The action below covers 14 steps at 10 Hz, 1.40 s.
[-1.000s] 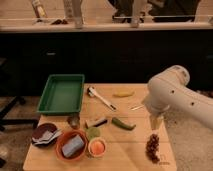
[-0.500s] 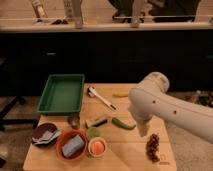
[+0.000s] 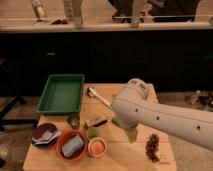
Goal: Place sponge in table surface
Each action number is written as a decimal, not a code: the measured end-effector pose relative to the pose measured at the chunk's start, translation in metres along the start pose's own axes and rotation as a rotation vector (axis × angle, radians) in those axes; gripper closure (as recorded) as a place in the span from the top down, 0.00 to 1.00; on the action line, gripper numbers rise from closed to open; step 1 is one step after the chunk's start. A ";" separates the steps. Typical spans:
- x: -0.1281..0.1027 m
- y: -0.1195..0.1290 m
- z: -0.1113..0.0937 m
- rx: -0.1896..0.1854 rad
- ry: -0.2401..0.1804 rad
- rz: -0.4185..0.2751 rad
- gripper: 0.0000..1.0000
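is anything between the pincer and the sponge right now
Yes. The pincer hangs right of the sponge, which lies in the orange bowl. Between them stand a small orange cup and a green round item.

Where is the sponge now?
In the camera view the sponge lies in the orange bowl at the near left of the table, beside a small orange cup; the pincer hangs to the right of that cup.

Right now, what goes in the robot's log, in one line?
sponge: in orange bowl | gripper: over table middle, apart from sponge | sponge not yet on table
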 end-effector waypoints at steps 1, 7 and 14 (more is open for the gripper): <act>0.000 0.000 0.000 -0.001 0.000 0.000 0.80; -0.019 0.001 0.006 -0.007 0.002 -0.043 0.80; -0.148 -0.031 0.019 -0.018 0.110 -0.215 0.80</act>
